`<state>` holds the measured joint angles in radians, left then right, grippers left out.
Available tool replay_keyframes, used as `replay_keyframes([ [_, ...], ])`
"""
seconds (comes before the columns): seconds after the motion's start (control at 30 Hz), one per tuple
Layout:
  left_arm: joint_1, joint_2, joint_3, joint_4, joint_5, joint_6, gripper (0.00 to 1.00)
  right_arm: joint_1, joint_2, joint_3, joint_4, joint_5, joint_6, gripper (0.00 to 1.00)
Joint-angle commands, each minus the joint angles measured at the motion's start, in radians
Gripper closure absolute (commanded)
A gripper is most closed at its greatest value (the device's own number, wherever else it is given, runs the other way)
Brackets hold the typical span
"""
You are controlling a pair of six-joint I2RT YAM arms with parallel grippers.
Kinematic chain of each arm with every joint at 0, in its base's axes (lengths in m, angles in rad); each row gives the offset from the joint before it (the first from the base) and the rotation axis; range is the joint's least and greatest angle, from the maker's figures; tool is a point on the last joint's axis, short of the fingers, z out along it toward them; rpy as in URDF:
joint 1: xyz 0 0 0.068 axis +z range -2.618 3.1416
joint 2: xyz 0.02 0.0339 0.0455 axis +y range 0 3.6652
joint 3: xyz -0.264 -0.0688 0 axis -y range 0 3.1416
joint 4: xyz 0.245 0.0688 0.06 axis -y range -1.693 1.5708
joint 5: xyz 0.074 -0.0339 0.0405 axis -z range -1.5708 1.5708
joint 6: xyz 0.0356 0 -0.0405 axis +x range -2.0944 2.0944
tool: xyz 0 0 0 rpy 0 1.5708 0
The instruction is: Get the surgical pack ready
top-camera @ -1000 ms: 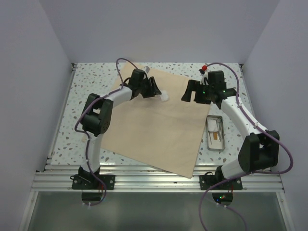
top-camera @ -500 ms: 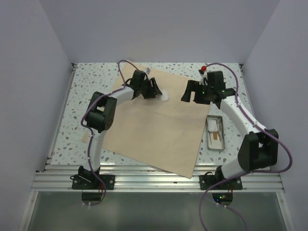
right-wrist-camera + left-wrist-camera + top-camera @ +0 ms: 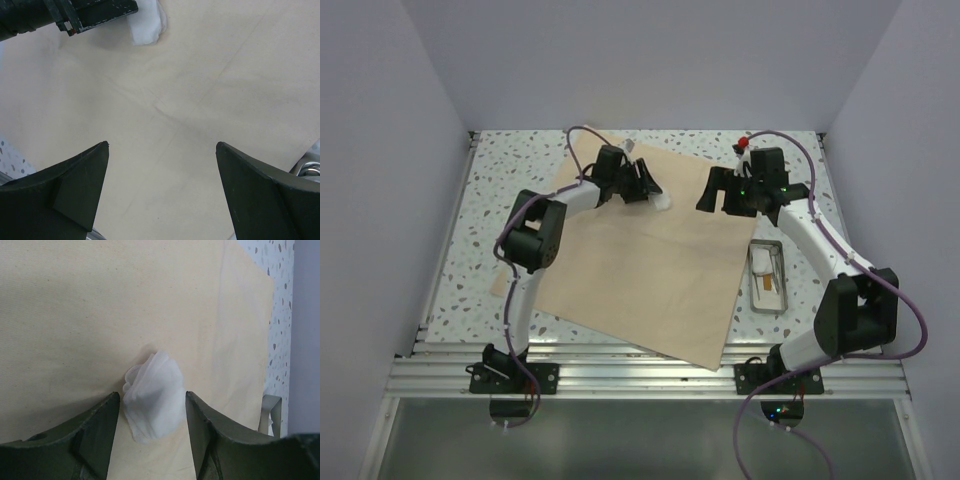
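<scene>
The surgical pack [image 3: 640, 270] is a tan cloth spread flat as a wide sheet on the table. A small white gauze wad [image 3: 664, 201] lies on its far part. My left gripper [image 3: 653, 190] is low over the cloth and open. In the left wrist view the gauze [image 3: 152, 397] rests on the cloth [image 3: 100, 315] between the fingers [image 3: 95, 430], which stand apart from it. My right gripper [image 3: 715, 200] hovers open above the cloth's far right part. Only bare cloth [image 3: 200, 75] shows between its tips [image 3: 162, 145].
A small silver metal tray [image 3: 768, 276] holding instruments sits on the speckled tabletop [image 3: 510, 160] just right of the cloth. Its corner shows at the edge of the right wrist view [image 3: 310, 167]. White walls enclose the table on three sides.
The left arm's elbow has swung to the right and its jaws have spread a little around the gauze. The gauze, the cloth and the right arm have stayed put.
</scene>
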<state>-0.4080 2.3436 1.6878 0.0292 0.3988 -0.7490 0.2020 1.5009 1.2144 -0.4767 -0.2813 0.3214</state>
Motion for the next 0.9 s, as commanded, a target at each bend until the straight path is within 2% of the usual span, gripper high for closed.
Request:
replay_keyframes([
  [0.0, -0.006, 0.037, 0.032, 0.011, 0.018, -0.047, 0.40, 0.002, 0.004, -0.004, 0.041, -0.024, -0.004, 0.08],
  [0.13, -0.012, 0.077, 0.076, -0.028, 0.023, -0.096, 0.41, 0.004, 0.004, -0.003, 0.044, -0.027, 0.001, 0.08],
  [0.2, -0.017, 0.082, 0.088, -0.098, -0.005, -0.096, 0.42, 0.004, 0.004, -0.003, 0.044, -0.025, -0.001, 0.08],
  [0.43, -0.037, 0.077, 0.090, -0.100, -0.020, -0.084, 0.43, 0.004, 0.005, -0.003, 0.047, -0.030, -0.001, 0.08],
  [0.53, -0.038, 0.072, 0.082, -0.088, -0.021, -0.075, 0.47, 0.004, 0.007, -0.004, 0.047, -0.029, -0.001, 0.08],
  [0.73, -0.037, 0.066, 0.079, -0.066, -0.021, -0.056, 0.62, 0.004, 0.010, -0.007, 0.046, -0.029, -0.001, 0.08],
  [0.77, -0.037, 0.065, 0.081, -0.061, -0.020, -0.052, 0.69, 0.002, 0.010, -0.007, 0.046, -0.027, -0.002, 0.08],
  [0.83, -0.034, 0.057, 0.079, -0.061, -0.032, -0.043, 0.75, 0.004, 0.009, -0.009, 0.046, -0.027, -0.002, 0.08],
  [0.87, -0.034, 0.053, 0.079, -0.060, -0.035, -0.038, 0.84, 0.002, 0.007, -0.007, 0.044, -0.027, -0.004, 0.08],
])
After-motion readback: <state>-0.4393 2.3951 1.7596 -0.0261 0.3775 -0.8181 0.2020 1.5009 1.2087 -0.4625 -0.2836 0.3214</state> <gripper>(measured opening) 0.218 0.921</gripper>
